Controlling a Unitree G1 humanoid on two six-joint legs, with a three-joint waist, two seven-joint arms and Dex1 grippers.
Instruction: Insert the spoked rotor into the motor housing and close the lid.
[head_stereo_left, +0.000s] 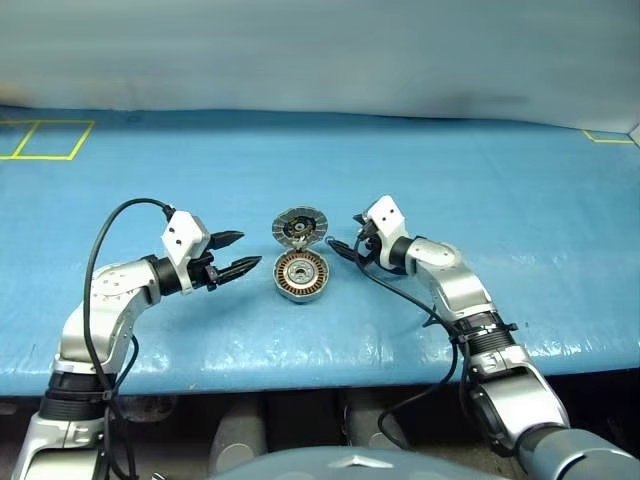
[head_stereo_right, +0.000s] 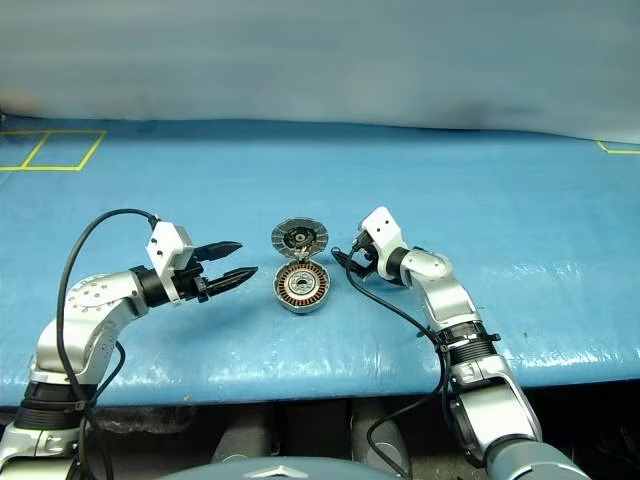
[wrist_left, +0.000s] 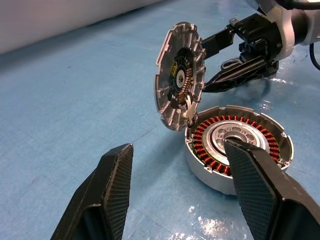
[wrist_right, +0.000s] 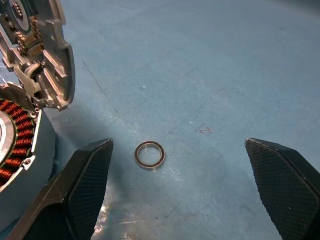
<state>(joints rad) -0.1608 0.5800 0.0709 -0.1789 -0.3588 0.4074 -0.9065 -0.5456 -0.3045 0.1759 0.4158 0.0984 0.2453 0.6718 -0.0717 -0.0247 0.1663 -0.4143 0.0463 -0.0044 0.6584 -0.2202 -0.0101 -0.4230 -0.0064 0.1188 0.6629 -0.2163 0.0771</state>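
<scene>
While the left gripper hovers just left of centre in the head view, its two black fingers spread and holding nothing, the right gripper stands right of centre, spread wide and also empty. Between them on the blue table sits the motor housing, open face up, copper windings ringing a silver centre. The lid stands tilted up on edge at the housing's far rim (ribbed face with its dark centre toward the camera). A small thin metal ring lies flat on the table beside the housing, between the right fingers, untouched.
</scene>
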